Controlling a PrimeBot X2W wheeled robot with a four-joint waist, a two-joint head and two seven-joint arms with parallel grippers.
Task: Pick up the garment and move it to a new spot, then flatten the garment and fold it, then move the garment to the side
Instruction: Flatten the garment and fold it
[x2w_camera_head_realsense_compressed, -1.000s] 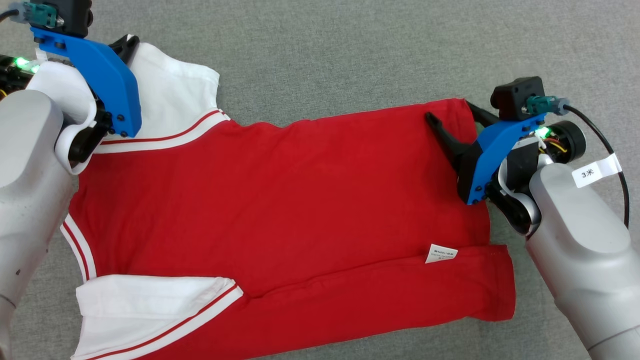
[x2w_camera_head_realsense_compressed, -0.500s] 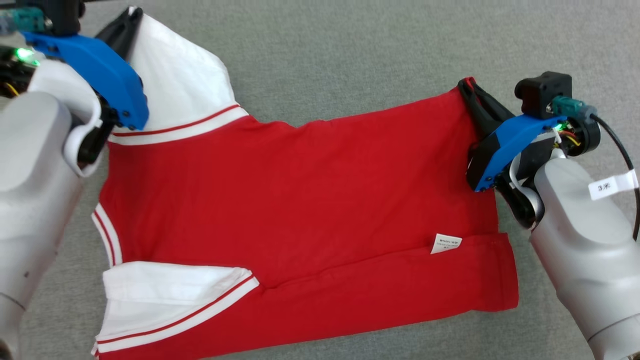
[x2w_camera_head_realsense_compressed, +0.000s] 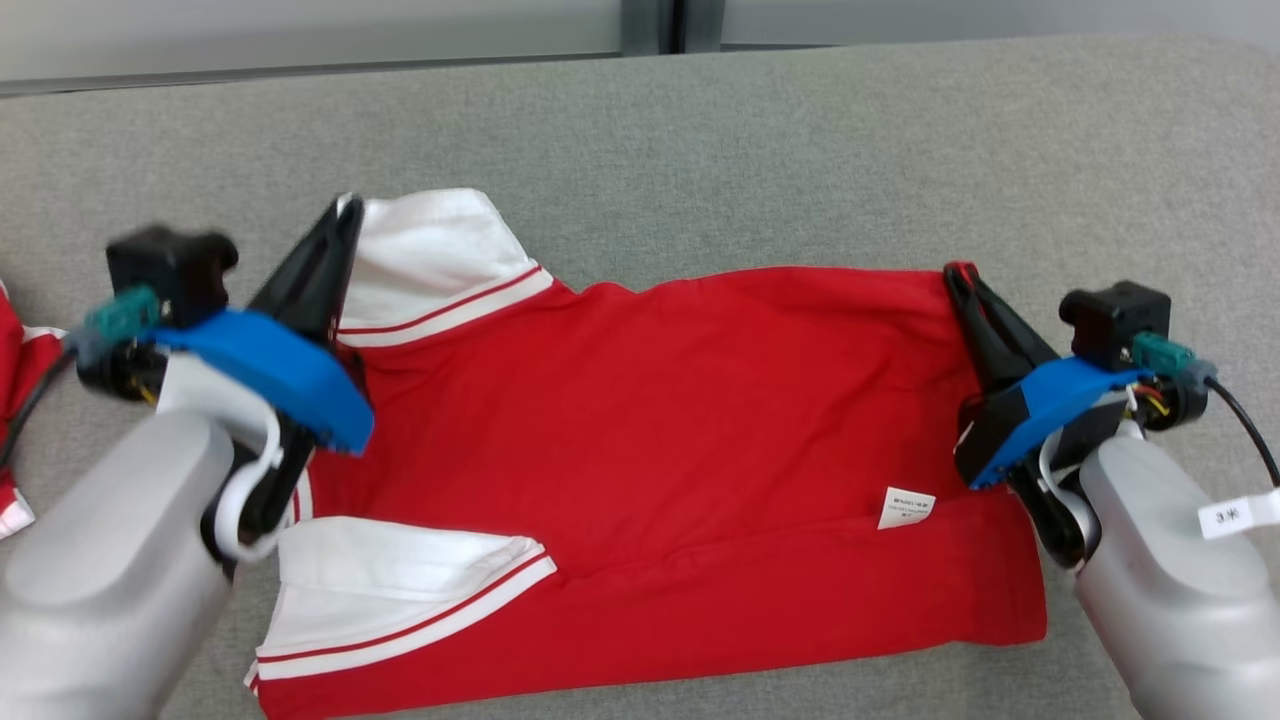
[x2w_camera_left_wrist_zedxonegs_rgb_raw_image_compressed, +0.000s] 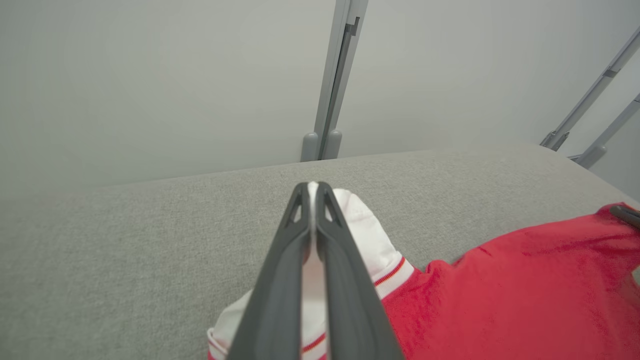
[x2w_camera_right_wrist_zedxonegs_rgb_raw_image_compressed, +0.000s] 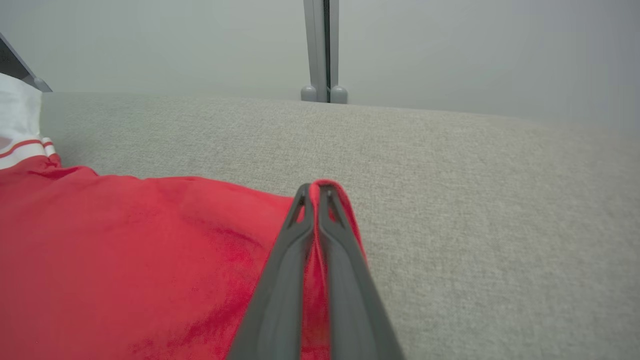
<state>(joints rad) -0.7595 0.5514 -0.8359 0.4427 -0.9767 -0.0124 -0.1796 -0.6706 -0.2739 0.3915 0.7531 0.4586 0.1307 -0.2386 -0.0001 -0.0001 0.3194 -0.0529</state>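
A red garment (x2w_camera_head_realsense_compressed: 660, 440) with white, red-striped sleeves lies spread on the grey cloth surface (x2w_camera_head_realsense_compressed: 760, 150), its near edge folded over with a white label (x2w_camera_head_realsense_compressed: 905, 507) showing. My left gripper (x2w_camera_head_realsense_compressed: 348, 205) is shut on the far white sleeve (x2w_camera_head_realsense_compressed: 430, 250), raising its corner; the left wrist view shows white cloth pinched between the fingers (x2w_camera_left_wrist_zedxonegs_rgb_raw_image_compressed: 285, 260) of that gripper (x2w_camera_left_wrist_zedxonegs_rgb_raw_image_compressed: 312, 186). My right gripper (x2w_camera_head_realsense_compressed: 958, 272) is shut on the garment's far right red corner, which the right wrist view shows wrapped over the tips of that gripper (x2w_camera_right_wrist_zedxonegs_rgb_raw_image_compressed: 315, 187). The near white sleeve (x2w_camera_head_realsense_compressed: 400, 590) lies flat.
The grey surface ends at a pale wall with a grey post (x2w_camera_head_realsense_compressed: 655, 25) behind. A bit of another red and white cloth (x2w_camera_head_realsense_compressed: 20, 370) shows at the left edge. Bare grey surface lies beyond the garment and to its right.
The camera has tilted up, bringing the wall into sight. Both grippers, shut on the far sleeve and far right corner, have lifted the garment's far edge a little.
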